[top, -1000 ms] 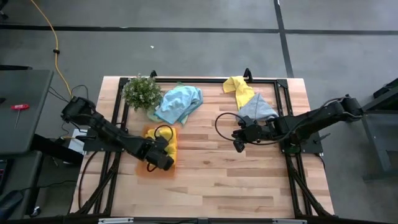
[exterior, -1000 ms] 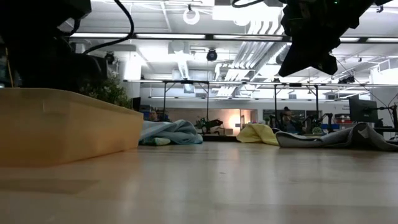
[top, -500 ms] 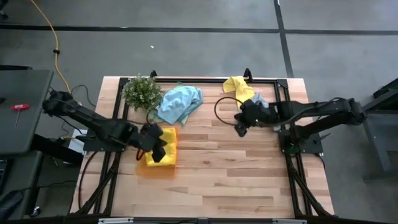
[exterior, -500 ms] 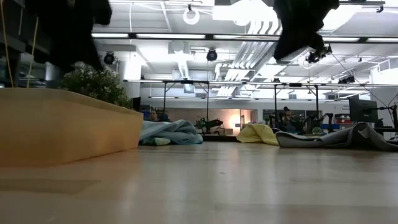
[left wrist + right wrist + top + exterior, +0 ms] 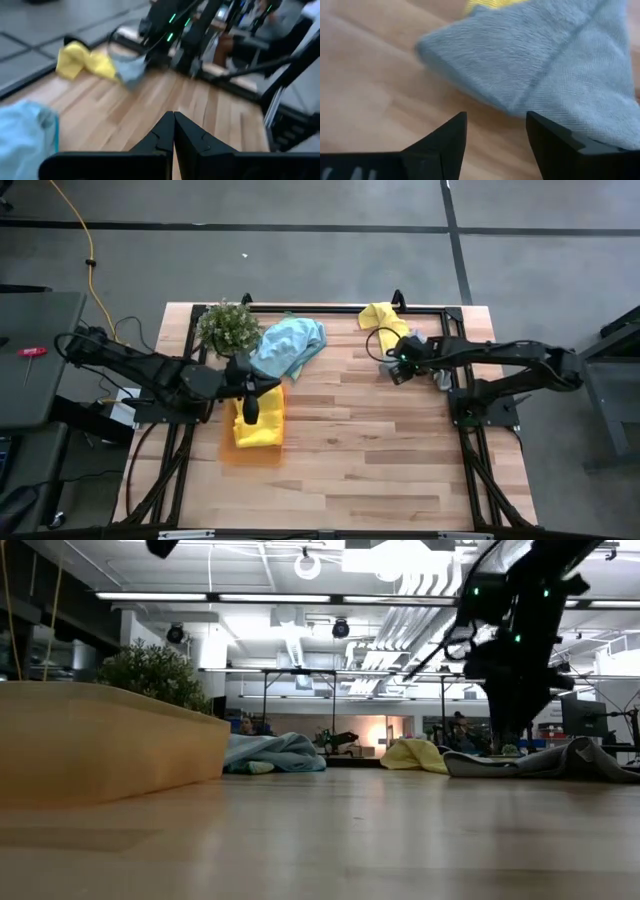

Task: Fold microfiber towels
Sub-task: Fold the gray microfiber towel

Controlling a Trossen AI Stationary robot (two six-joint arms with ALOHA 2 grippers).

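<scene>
Right tool (image 5: 496, 131) open, fingers apart, grey towel (image 5: 540, 65) lying just ahead on surface (image 5: 365, 75). Risk: pinching one layer only, so the cloth bunches. Left tool (image 5: 173, 131) closed, empty, over folded yellow towel (image 5: 262, 420).

crumpled towels (image 5: 290, 346) (one folded yellow)

Left tool (image 5: 173, 131) pressed closed; right tool (image 5: 496, 131) spread apart.
</scene>
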